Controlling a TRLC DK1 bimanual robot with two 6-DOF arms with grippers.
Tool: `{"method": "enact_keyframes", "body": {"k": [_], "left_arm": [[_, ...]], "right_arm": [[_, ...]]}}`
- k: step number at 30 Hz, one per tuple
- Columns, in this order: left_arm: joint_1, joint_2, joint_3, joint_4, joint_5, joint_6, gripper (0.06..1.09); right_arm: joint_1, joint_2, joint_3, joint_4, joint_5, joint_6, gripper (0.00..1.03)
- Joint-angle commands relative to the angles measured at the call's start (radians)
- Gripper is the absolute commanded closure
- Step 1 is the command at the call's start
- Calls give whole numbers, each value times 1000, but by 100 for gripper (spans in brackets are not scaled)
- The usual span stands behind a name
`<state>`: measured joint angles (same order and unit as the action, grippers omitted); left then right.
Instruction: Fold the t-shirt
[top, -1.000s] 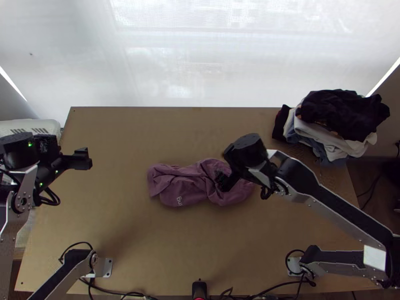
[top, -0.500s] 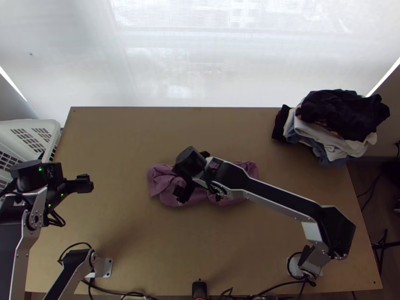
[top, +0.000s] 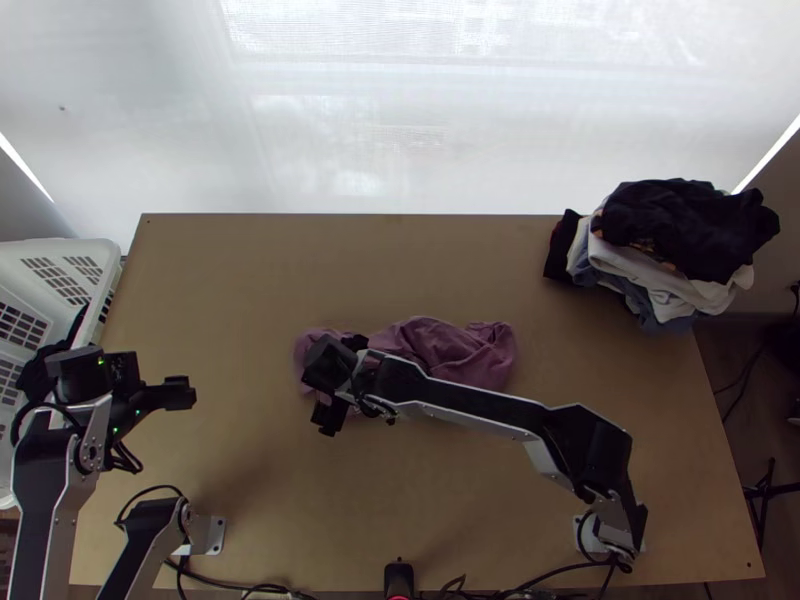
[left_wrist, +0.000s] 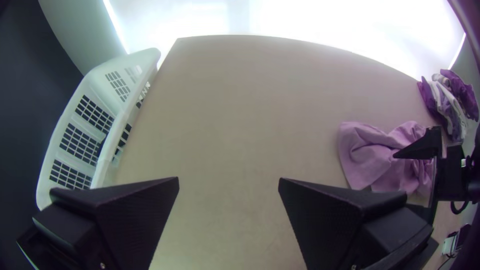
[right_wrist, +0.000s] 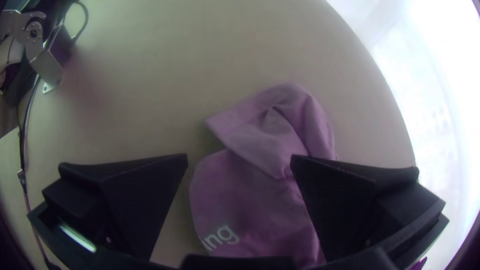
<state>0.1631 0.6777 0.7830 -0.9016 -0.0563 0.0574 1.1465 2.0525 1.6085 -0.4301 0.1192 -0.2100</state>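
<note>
Both left hand (top: 182, 393) and right hand (top: 341, 380) gape wide, the latter over the bunched purple t-shirt (top: 450, 352).

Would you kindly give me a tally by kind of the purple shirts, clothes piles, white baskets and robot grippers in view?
Purple shirt, bunched on the table: 1
Clothes pile: 1
White basket: 1
Grippers, left gripper and right gripper: 2
Total: 5
</note>
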Motion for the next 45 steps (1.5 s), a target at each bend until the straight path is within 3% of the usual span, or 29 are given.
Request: {"method": "enact_keyframes", "body": {"k": [1, 8, 14, 21, 26, 36, 40, 45], "left_arm": [[13, -36, -67, -3, 0, -1, 12], [13, -44, -105, 3, 3, -1, 12], [13, -44, -119, 10, 4, -1, 12], [13, -40, -126, 23, 10, -1, 12], [12, -24, -114, 38, 23, -2, 12], [10, -24, -110, 43, 29, -7, 12], [12, -33, -116, 40, 29, -8, 12], [15, -41, -130, 40, 29, -8, 12]], "right_arm": [[35, 80, 37, 56, 0, -23, 7], [29, 136, 73, 82, 0, -54, 8], [15, 178, 114, 90, 0, -69, 16], [-10, 184, 125, 99, 0, -88, 59], [-36, 152, 125, 99, 0, -89, 99], [-51, 103, 103, 94, 0, -77, 100], [-44, 103, 100, 87, 0, -77, 78], [-27, 124, 96, 83, -7, -80, 71]]}}
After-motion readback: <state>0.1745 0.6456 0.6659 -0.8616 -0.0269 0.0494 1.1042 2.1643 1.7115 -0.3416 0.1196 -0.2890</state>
